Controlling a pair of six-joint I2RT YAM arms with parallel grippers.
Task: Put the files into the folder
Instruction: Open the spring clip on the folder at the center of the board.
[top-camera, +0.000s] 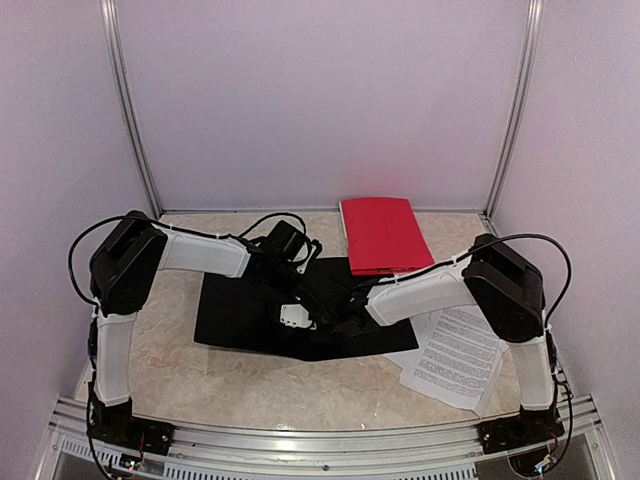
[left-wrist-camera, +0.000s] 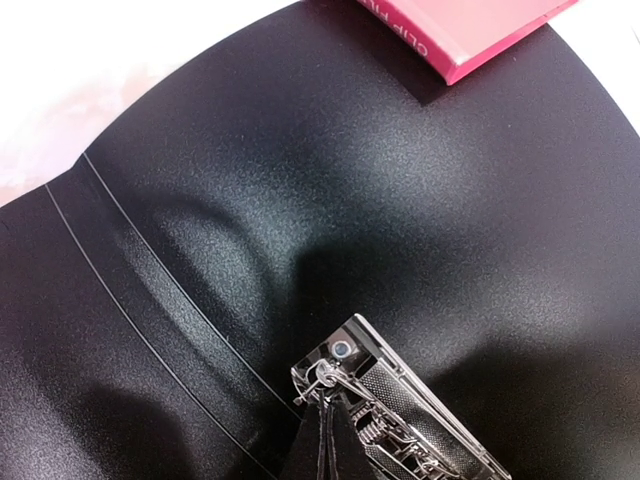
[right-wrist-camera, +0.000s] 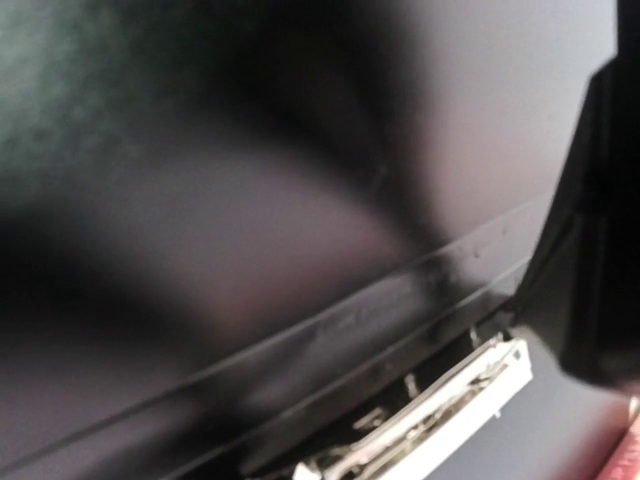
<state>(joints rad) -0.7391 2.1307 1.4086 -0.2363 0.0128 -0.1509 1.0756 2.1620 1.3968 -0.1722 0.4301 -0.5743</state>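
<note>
The open black plastic folder (top-camera: 235, 315) lies flat on the marbled table (top-camera: 200, 385), holding only its metal lever clip (left-wrist-camera: 400, 415); the printed white paper sheets (top-camera: 455, 355) lie outside it, at its right edge; the left gripper (left-wrist-camera: 325, 440) and right gripper (top-camera: 345, 320) are both clenched over the clip.

Red flat plastic folder (left-wrist-camera: 480, 35): pale capital lettering printed along its edge strip, seen in left wrist view. Reads "CLIP", then start of second word, "FI…". Rest cut off by top edge of view. Lettering runs slantwise, tilted with folder.

Same red folder in top view (top-camera: 383, 235): lettering too small to make out.

White paper sheets (top-camera: 455, 355) on tabletop (top-camera: 250, 385), right near corner: dense black printed lines in paragraphs, too small to read.

Right wrist view: blurred, nothing legible.
</note>
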